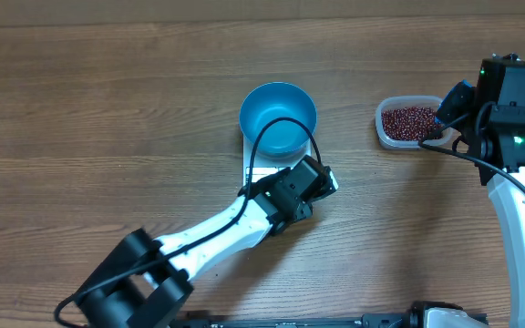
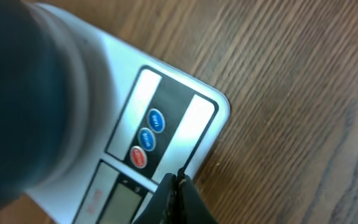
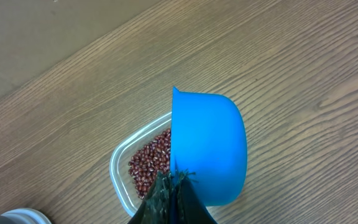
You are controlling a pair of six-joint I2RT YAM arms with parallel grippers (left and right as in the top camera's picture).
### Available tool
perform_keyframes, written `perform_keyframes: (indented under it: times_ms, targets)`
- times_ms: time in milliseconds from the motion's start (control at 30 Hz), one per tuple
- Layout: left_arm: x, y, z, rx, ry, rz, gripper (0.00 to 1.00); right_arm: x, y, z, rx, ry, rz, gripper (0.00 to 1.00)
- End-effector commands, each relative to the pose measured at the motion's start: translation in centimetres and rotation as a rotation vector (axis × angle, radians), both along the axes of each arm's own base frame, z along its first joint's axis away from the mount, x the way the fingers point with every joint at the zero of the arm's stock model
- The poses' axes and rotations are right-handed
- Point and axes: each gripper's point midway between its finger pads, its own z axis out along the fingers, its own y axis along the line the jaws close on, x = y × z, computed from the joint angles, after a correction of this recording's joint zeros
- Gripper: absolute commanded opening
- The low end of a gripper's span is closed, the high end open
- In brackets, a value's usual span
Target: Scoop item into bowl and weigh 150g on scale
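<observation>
The bright blue bowl (image 1: 278, 118) stands on the white scale (image 1: 257, 169); I see nothing inside it. My left gripper (image 1: 326, 179) is shut with nothing in it, its tips (image 2: 178, 182) right over the scale's (image 2: 194, 115) front edge, beside the display and the round buttons. The red-brown beans (image 1: 408, 119) fill a clear tub (image 1: 383, 128) at the right. My right gripper (image 1: 447, 116) is shut on a small blue scoop (image 1: 455, 98). In the right wrist view the scoop (image 3: 209, 149) hangs on its side over the tub's edge, above the beans (image 3: 149, 165).
Bare wooden tabletop (image 1: 108, 109) surrounds everything. The left arm (image 1: 208, 232) reaches diagonally from the front left, and the right arm (image 1: 518, 200) comes up along the right edge. A large dark blurred shape (image 2: 23, 93) fills the left of the left wrist view.
</observation>
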Motion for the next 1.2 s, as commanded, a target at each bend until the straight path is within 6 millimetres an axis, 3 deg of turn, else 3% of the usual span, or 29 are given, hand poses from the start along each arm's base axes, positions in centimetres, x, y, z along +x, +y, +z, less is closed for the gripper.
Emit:
perform_keyframes:
  times_ms: [0, 567, 1167]
  targets:
    - [0.6, 0.4, -0.6, 0.012, -0.029, 0.058, 0.04, 0.4, -0.1, 1.3, 0.006, -0.038, -0.007, 0.04]
    - [2.0, 0.8, 0.0, -0.043, -0.063, 0.163, 0.04, 0.6, -0.2, 1.5, 0.005, -0.050, -0.007, 0.04]
    - [2.9, 1.6, -1.9, 0.023, -0.086, 0.175, 0.04, 0.7, -0.2, 1.7, 0.004, -0.060, -0.006, 0.04]
